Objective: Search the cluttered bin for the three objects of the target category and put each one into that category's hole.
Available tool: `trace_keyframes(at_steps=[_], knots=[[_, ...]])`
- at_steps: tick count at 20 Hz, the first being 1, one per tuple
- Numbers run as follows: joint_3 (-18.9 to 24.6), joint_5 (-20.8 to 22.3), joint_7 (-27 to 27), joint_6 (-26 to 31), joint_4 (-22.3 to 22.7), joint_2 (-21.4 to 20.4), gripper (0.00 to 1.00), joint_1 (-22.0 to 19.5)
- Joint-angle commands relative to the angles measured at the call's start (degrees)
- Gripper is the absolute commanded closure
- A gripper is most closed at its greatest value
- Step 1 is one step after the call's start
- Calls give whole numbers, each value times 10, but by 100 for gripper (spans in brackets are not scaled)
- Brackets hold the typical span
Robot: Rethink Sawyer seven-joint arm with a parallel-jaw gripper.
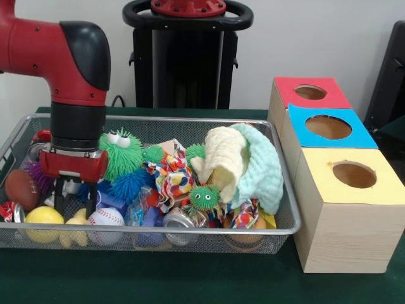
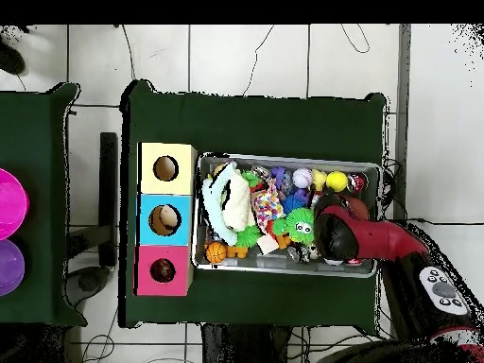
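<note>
Gripper (image 1: pixel 74 201) spread wide, empty, down inside the bin (image 1: pixel 286 229) at its end far from the boxes, beside a baseball (image 1: pixel 106 218). Bin packed rim to rim. The hole (image 1: pixel 310 92) unobstructed. No legible writing.

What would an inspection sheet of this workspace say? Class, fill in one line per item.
Surface: dark green table, bare in front of the bin.
Job's things: wire mesh bin packed full; red-topped box's hole farthest from the camera in the front view.
Clutter: baseball, yellow ball, small football, green googly-eyed furry toy, cream and mint cloths.
Grippers: gripper lowered into the bin, jaws open.
Cables: cables on the tiled floor.
Surroundings: blue-topped box, yellow-topped box.
</note>
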State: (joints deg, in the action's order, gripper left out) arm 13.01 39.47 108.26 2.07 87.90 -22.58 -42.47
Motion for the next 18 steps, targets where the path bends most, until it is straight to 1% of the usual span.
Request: trace_keyframes(at_steps=[1,6,10,11,13,14,15,16,17,18], knots=[[114,59,-19,-34,-57,96,0,-45],[147,87,-25,-27,-74,114,0,-65],[183,90,-30,-6,-67,129,0,-87],[184,90,-26,-5,-66,130,0,-88],[158,83,1,-21,-69,119,0,-67],[120,72,26,-38,-77,109,0,-41],[101,67,37,-47,-83,103,0,-29],[71,59,51,-58,-95,98,0,-11],[63,57,53,-61,-100,95,0,-7],[66,59,50,-60,-104,94,0,-11]])
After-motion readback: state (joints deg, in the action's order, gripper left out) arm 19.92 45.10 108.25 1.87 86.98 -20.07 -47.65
